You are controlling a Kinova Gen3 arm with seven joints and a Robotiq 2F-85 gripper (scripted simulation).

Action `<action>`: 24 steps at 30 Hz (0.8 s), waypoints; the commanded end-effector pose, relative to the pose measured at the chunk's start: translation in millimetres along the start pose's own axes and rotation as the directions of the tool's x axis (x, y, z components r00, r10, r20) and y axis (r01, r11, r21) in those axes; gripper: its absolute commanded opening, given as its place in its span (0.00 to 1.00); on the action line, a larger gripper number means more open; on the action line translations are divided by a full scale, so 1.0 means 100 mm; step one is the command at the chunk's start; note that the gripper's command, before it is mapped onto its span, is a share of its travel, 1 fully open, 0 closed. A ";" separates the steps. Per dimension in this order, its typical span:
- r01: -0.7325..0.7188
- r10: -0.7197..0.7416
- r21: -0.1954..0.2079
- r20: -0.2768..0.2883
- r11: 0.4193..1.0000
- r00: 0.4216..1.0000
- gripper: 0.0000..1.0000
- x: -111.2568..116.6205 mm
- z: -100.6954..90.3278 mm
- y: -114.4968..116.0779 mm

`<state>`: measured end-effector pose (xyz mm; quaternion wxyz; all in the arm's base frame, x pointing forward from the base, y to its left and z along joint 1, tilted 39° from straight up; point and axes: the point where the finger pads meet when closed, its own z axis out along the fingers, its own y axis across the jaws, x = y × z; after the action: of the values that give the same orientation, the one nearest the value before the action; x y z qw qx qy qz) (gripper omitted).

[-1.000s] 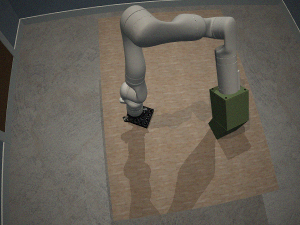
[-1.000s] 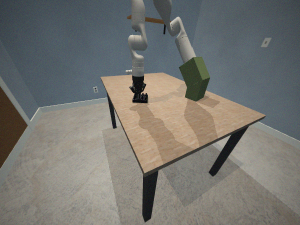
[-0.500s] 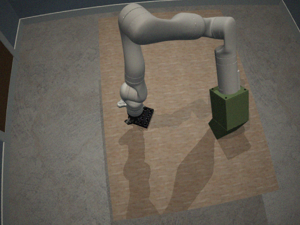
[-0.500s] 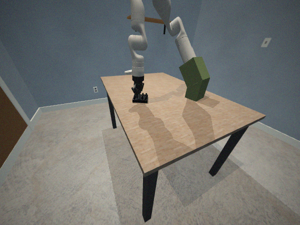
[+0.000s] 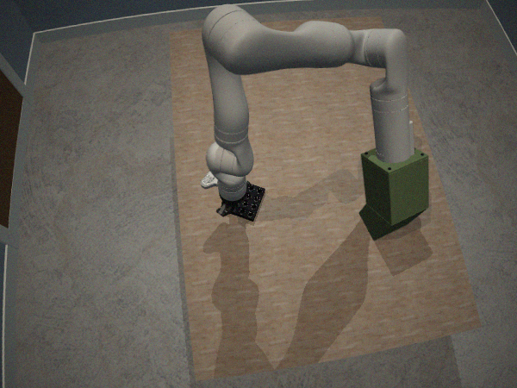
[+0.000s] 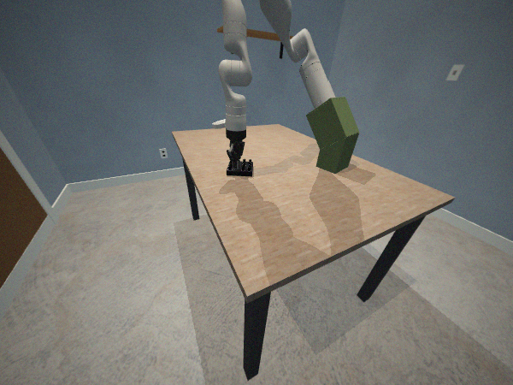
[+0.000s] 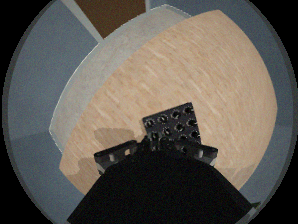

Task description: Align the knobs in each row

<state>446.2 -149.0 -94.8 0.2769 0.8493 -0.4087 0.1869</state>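
The gripper (image 6: 234, 160) stands vertical over the knob box (image 5: 254, 201), clenched on one knob at the box's edge, so wrist rotation can turn it.

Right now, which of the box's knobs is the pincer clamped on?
A knob at the knob box's edge; the pincer hides it, label unreadable. Some others stand uncovered.

You can't read the knob box (image 5: 250, 202): its marks are too small. The gripper (image 6: 235, 156) hides the knob it pinches. The wrist view's bottom is black.
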 end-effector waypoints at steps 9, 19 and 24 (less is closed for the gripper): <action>0.005 -0.005 0.001 0.000 1.000 1.000 0.08 0.01 0.00 -0.01; 0.005 -0.005 0.001 0.000 1.000 1.000 0.19 0.01 0.00 -0.01; 0.005 -0.005 0.001 0.000 1.000 1.000 0.19 0.01 0.00 -0.01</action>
<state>446.7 -149.2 -95.1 0.2768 0.8505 -0.4067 0.1862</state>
